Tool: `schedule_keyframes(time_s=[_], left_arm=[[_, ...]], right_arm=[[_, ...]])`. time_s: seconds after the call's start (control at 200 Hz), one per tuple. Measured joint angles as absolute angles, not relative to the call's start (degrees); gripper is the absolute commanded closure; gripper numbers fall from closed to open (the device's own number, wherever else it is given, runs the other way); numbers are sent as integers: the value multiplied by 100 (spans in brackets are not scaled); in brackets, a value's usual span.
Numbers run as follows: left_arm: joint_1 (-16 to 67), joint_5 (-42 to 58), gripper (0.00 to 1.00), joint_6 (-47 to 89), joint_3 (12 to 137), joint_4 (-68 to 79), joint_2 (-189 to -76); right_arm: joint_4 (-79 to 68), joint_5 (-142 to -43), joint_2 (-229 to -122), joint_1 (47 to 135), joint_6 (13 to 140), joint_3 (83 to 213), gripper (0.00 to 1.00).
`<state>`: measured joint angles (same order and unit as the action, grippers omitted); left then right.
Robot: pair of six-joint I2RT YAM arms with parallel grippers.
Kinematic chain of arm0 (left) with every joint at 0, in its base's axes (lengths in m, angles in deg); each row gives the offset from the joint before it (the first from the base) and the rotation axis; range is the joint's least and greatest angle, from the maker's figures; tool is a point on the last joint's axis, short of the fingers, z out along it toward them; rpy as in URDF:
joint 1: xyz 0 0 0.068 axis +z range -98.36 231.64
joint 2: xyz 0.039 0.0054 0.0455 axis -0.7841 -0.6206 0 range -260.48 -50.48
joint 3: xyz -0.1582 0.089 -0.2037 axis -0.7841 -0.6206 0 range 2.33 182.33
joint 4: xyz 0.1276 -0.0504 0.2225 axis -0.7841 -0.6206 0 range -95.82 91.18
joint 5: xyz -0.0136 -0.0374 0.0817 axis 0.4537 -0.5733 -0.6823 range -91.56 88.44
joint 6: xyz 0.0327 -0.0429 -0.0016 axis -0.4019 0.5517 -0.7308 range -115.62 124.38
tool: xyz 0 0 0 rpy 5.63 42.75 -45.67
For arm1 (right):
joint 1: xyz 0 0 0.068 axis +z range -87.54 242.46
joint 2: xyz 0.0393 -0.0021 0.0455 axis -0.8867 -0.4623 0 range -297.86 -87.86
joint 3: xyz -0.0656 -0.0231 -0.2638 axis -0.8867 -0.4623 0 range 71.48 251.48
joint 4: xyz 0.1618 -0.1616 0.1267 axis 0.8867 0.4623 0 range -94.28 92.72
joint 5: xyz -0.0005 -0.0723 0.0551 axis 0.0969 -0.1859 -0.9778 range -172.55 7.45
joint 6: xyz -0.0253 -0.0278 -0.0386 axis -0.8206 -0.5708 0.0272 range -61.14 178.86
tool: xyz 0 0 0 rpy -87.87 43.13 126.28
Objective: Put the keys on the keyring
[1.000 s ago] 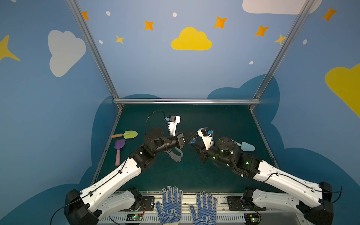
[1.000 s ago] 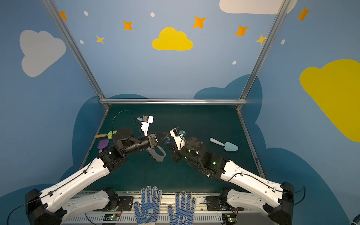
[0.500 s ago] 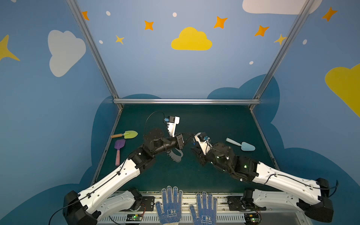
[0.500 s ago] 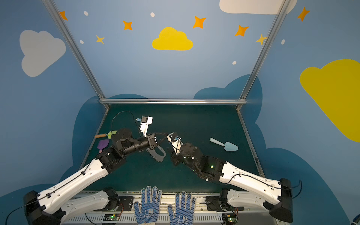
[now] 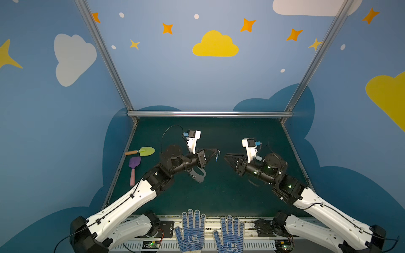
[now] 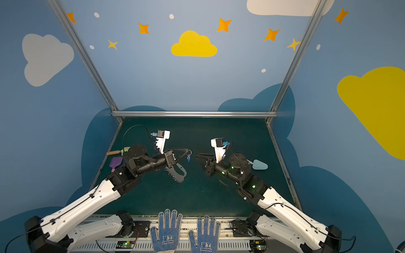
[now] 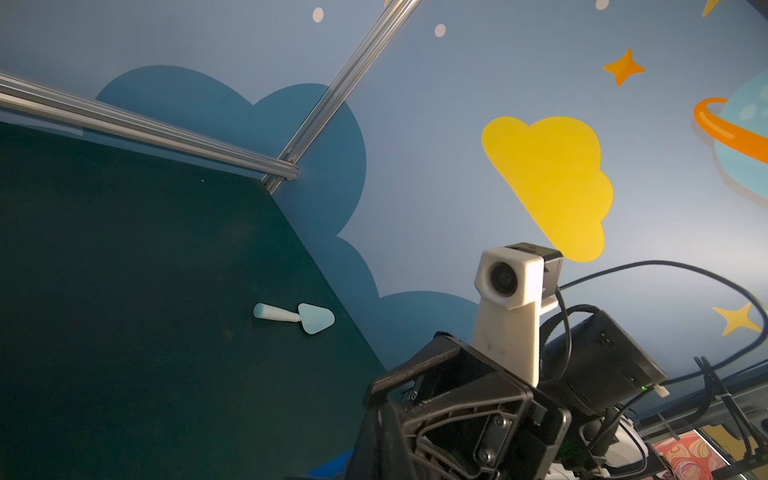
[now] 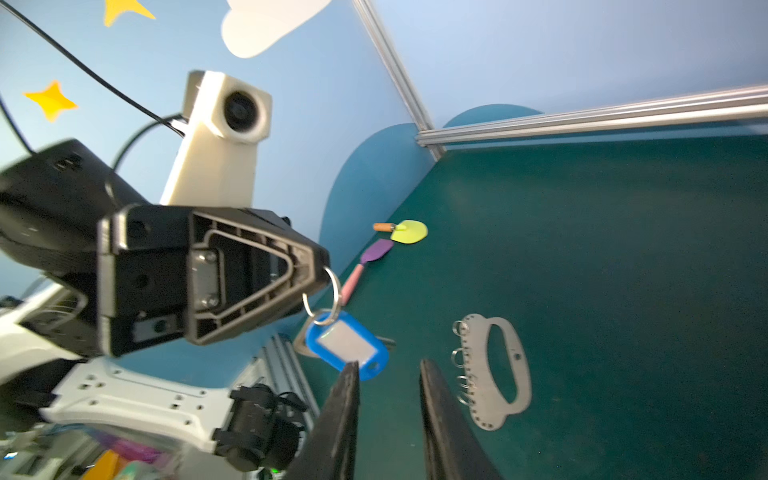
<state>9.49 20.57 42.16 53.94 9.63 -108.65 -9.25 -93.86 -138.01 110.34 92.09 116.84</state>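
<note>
Right wrist view: the left tool [image 8: 325, 276] is pinched shut on a wire split ring. From that ring the keys [image 8: 347, 345], a silver key behind a blue-and-white plastic tag, dangle in mid-air. The right tool [image 8: 387, 368] points at the tag from just beside it, its two dark fingers narrowly parted and holding nothing. The keyring [image 8: 492, 415] is a flat grey D-shaped plate with an oval cutout and small wire rings along its holed edge. It lies flat on the dark green bench [image 8: 623, 270], apart from both tools.

The step in hand looks like taking or steadying the hanging keys. To do it well, the right tool probably needs to close on the tag's flat faces, not its edge, because the tag hangs loose and could twist away. The left tool should let go only once that grip is sure.

In both top views the plate sits partly under the left arm [image 5: 175, 162], which may block a straight descent. A green toy trowel [image 5: 144, 151] and a purple toy spade [image 5: 134, 166] lie near the bench's left edge, close together. A pale blue toy spade [image 6: 259, 164] lies behind the right arm [image 6: 236, 168]. Dotted work gloves [image 5: 192, 230] rest at the front rail.
</note>
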Motion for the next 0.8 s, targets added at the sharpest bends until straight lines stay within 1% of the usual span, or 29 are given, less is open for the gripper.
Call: schedule_keyframes(time_s=[0.135,0.19,0.37,0.441,0.646,0.741,0.796], left_arm=[[947,2065,96,4216,5394,1002,-10865],[947,2065,96,4218,5394,1006,-10865],[934,2065,96,4218,5379,1046,-10865],[925,2065,96,4225,5372,1072,-10865],[918,2076,96,4240,5370,1175,-10865],[918,2078,96,4240,5368,1175,-10865],[914,2078,96,4240,5357,1175,-10865]], right_arm=[[-1669,-10037,-13987,10783,9834,11555,66],[-1918,-10243,-14061,10728,10040,11503,66],[-2527,-10660,-14271,10695,10551,11394,74],[-2652,-10759,-14324,10695,10676,11389,74],[-2831,-10831,-14378,10678,10837,11389,85],[-2862,-10844,-14442,10667,10899,11389,86],[-2871,-10857,-14477,10647,10914,11389,88]])
